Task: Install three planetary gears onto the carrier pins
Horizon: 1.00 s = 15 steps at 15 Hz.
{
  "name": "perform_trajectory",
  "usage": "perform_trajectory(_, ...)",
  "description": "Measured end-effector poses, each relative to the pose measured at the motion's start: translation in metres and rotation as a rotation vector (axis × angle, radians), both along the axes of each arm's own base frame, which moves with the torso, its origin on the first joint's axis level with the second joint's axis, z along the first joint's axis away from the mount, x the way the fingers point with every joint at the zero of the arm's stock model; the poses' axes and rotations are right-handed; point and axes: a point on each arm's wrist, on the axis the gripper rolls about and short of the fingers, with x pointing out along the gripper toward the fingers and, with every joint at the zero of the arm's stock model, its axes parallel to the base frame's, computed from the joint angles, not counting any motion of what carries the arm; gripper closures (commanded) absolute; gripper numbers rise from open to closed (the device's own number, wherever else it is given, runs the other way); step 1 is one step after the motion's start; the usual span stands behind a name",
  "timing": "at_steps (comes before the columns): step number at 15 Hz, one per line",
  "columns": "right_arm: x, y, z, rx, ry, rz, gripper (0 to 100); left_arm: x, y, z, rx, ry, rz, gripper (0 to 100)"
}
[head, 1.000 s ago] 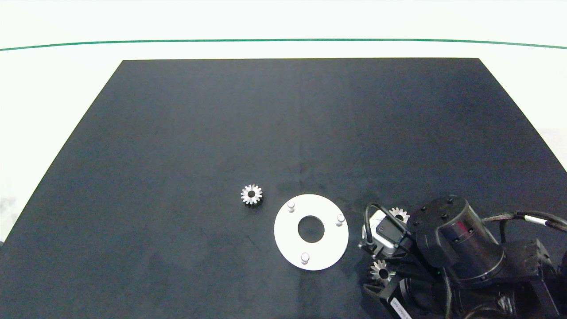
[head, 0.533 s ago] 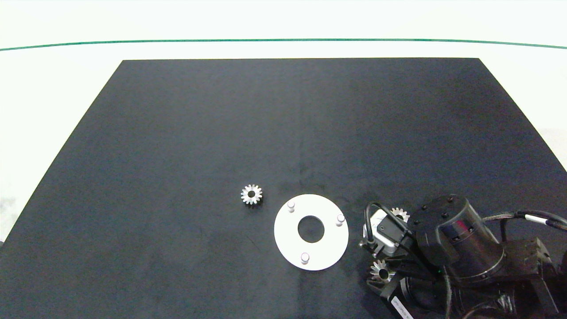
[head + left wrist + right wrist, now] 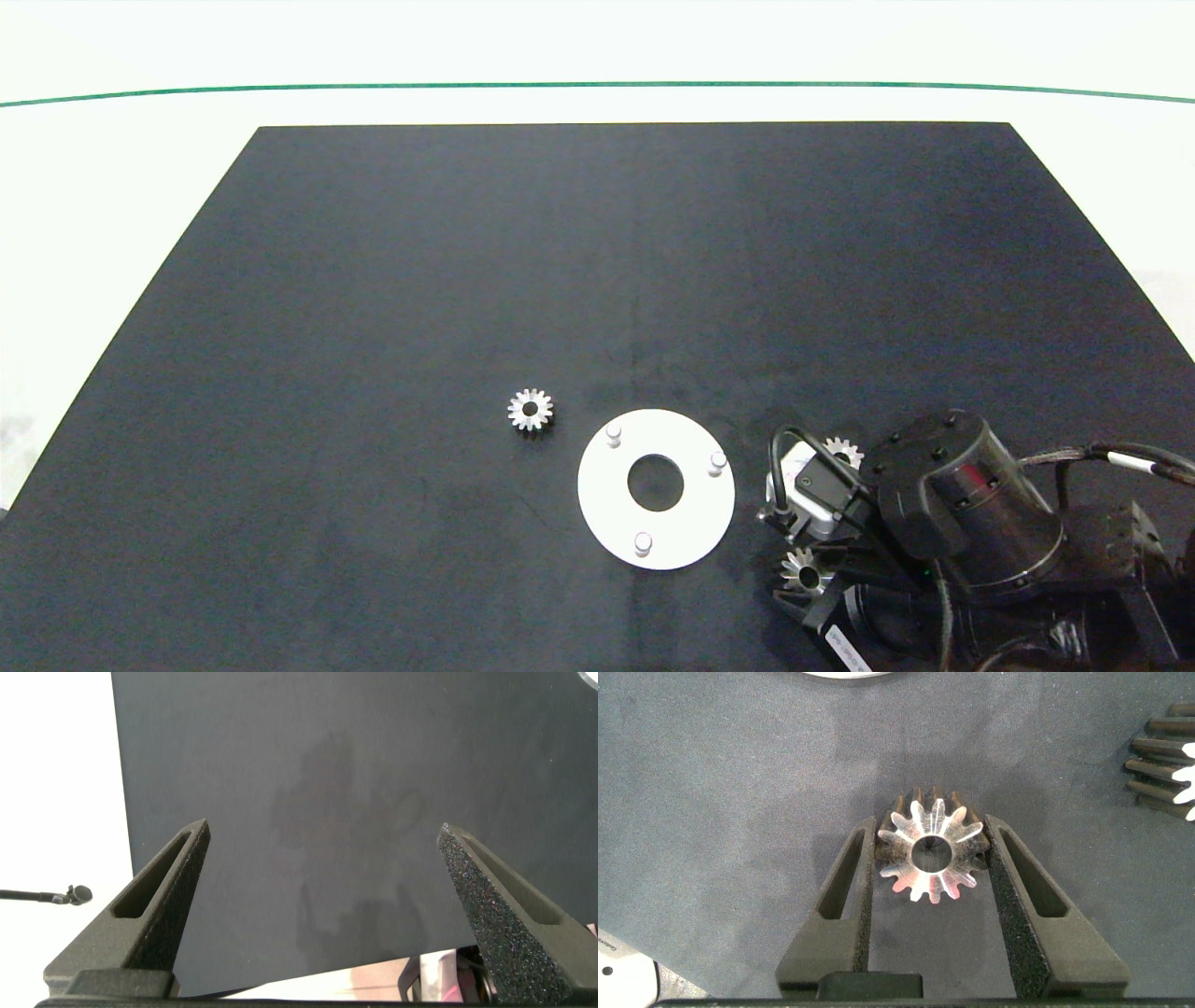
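Gear [image 3: 931, 849] sits between right tool [image 3: 931, 873] fingers, contact unclear.

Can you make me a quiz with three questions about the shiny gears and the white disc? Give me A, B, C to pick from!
1. Where is the gear in the right gripper's jaws?
A. on a peg
B. on the black mat
C. in the disc's hole
2. How many gears are there?
A. two
B. three
C. five
3. What are the pegs like?
A. all bare
B. one holds a gear
C. all hold gears

1 B: the right gripper closes on a gear lying on the mat.
2 B: another gear lies beside the disc, a third gear peeks out behind the right arm.
3 A: no peg carries anything.
The left gripper hangs open, idle.
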Motion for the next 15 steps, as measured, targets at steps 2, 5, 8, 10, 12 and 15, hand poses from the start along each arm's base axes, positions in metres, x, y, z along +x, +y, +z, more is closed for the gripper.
perform_trajectory(2, 0.000, 0.000, 0.000, 0.001, 0.003, 0.003, 82, 0.000, 0.000, 0.000, -0.001, 0.001, 0.000, 0)
perform_trajectory(5, -0.002, 0.000, 0.003, 0.007, -0.001, 0.025, 84, 0.001, 0.000, 0.000, -0.001, 0.007, -0.001, 0)
perform_trajectory(8, -0.007, -0.003, 0.022, -0.021, 0.002, 0.054, 84, 0.002, 0.000, 0.000, 0.000, 0.013, -0.002, 0)
perform_trajectory(10, -0.012, -0.005, 0.047, -0.034, 0.012, 0.069, 84, 0.004, 0.000, 0.000, 0.002, 0.017, -0.001, 0)
perform_trajectory(12, -0.016, 0.000, 0.073, 0.004, -0.027, 0.095, 84, 0.005, 0.000, 0.002, 0.002, 0.006, -0.001, 0)
perform_trajectory(15, -0.014, 0.017, 0.085, 0.031, -0.055, 0.134, 84, 0.007, 0.000, 0.003, 0.004, 0.003, 0.002, 0)
